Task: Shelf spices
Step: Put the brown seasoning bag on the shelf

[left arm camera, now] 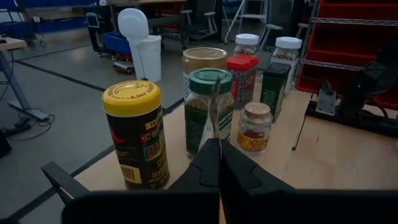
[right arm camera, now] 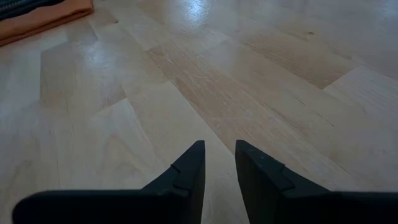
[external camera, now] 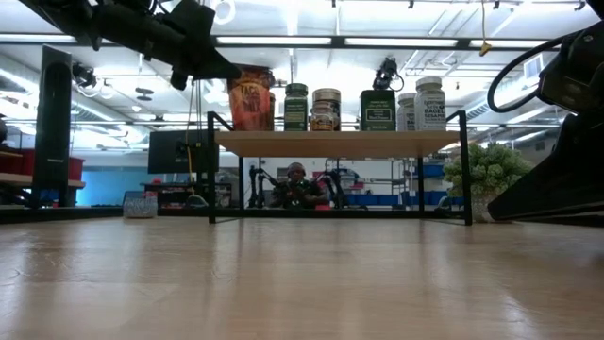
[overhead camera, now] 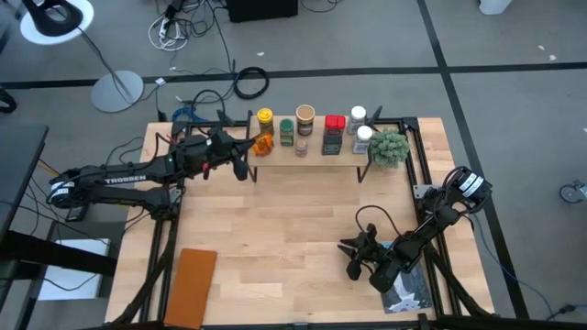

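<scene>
On the shelf: the spices (overhead camera: pixel 316 128) stand in a loose row along the plank, at the far edge of the counter (overhead camera: pixel 275 229).
Shelf: light wooden top on thin black legs (external camera: pixel 338 144); the low view shows it raised clear of the counter, which the high view hides.
Yellow-capped jar: at the row's left end (left arm camera: pixel 134 132), nearest the left tool.
Brown packet: an orange-brown packet (external camera: pixel 250 97) stands at the left end of the plank in the low view; in the high view it sits just beside the left tool's tip.
Left tool: fingers together (left arm camera: pixel 217 163), hovering at the shelf's left end (overhead camera: pixel 244 158); its wrist view shows a thin foil-like edge rising from between the tips, and I cannot tell whether that is gripped.
Right tool: fingers slightly apart with nothing between them (right arm camera: pixel 219 163), low over bare counter at the near right (overhead camera: pixel 353 259).
Plant: small green bush (overhead camera: pixel 390 147) by the shelf's right end.
Brown board: flat at the near left corner (overhead camera: pixel 191 284).
</scene>
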{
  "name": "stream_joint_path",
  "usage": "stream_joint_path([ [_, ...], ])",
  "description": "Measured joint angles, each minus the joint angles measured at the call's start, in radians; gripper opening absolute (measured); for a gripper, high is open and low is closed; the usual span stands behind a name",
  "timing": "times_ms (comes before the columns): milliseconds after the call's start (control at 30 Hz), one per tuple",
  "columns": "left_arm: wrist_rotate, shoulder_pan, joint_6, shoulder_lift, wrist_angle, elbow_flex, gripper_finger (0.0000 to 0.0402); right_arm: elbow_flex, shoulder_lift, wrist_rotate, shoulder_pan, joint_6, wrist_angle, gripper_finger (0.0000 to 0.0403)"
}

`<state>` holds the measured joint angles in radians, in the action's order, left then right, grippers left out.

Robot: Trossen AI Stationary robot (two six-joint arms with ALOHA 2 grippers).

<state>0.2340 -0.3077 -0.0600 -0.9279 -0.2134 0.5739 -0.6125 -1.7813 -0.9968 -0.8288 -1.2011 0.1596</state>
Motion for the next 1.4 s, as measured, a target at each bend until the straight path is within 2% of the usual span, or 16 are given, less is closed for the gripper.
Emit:
stream_joint_path([
  [1033,0.003,0.000,0.031,0.032,0.076,0.000,0.0001,0.000,0.000,-0.002,0.000,0.008,0.000,0.0089],
  [1400,0.002,0.000,0.000,0.031,0.043,0.000,0.0012,0.000,0.000,-0.003,0.000,0.008,0.001,0.0089],
])
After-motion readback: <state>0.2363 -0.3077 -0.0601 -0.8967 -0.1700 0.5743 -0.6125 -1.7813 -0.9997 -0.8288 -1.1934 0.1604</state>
